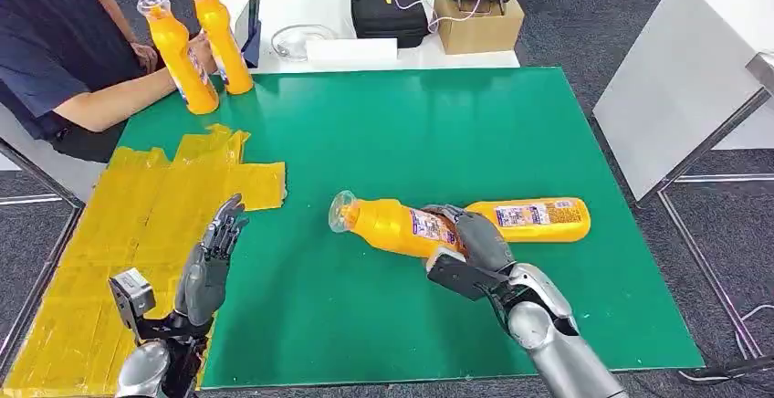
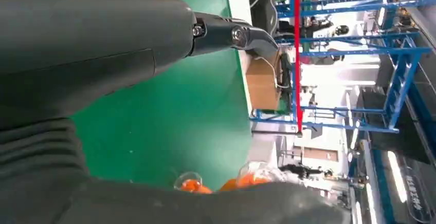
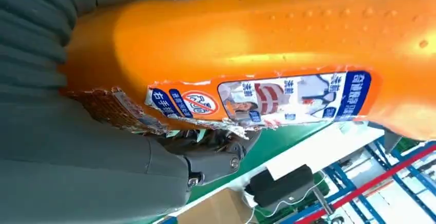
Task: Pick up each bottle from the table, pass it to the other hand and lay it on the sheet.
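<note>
The right hand (image 1: 470,238) is wrapped around an orange bottle (image 1: 402,225), which is held on its side with the silver right forearm (image 1: 557,343) angled in from below. The left hand (image 1: 212,261) is raised with nothing in it, fingers (image 1: 228,220) extended and apart, palm apparently turned inward, though that is poorly seen.
</note>
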Controlling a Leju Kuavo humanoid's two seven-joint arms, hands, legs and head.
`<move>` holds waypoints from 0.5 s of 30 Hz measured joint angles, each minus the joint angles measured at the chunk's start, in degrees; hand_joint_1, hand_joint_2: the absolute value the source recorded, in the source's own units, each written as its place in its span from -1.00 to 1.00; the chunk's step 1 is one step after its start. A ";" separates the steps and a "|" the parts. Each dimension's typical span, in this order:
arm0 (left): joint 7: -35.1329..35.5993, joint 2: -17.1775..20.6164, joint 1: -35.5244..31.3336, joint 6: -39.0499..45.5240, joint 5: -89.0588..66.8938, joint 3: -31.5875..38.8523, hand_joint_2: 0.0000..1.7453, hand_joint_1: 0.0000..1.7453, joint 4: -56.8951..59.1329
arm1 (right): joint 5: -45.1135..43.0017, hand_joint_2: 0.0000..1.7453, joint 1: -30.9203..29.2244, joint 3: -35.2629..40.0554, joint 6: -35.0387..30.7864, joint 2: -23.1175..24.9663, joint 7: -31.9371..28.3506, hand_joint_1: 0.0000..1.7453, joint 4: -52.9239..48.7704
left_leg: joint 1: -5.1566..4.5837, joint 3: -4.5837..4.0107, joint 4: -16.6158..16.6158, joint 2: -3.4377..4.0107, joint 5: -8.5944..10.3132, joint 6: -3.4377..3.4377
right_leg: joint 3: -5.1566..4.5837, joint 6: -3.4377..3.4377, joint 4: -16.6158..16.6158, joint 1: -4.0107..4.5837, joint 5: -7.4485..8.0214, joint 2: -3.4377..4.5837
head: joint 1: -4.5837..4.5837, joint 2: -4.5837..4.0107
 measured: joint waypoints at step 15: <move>6.14 -4.31 2.42 -2.31 11.76 -7.44 1.00 -1.00 -6.27 | -7.87 1.00 0.89 1.71 0.81 14.49 -3.47 1.00 -6.99 | 0.04 -0.05 -0.01 0.03 0.00 -0.01 | -0.10 0.00 0.00 0.07 0.00 0.03 | 0.00 0.00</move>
